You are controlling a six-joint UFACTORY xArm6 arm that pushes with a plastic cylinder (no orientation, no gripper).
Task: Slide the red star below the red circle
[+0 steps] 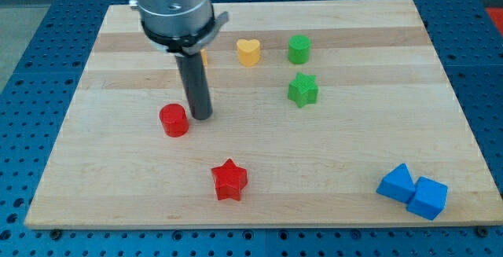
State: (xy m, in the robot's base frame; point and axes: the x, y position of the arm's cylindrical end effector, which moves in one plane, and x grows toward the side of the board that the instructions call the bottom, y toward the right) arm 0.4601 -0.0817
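The red star (229, 180) lies on the wooden board near the view's bottom, left of centre. The red circle (174, 120) stands up and to the left of it. My tip (202, 116) rests on the board just right of the red circle, close beside it, and well above the red star. The dark rod rises from the tip to the arm's grey flange at the view's top.
A yellow heart (248, 52), a green circle (299, 49) and a green star (302, 89) sit in the upper middle. A yellow block (203, 56) peeks out behind the rod. Two blue blocks (395, 183) (429, 197) lie at the bottom right. The board's edge (236, 224) runs along the bottom.
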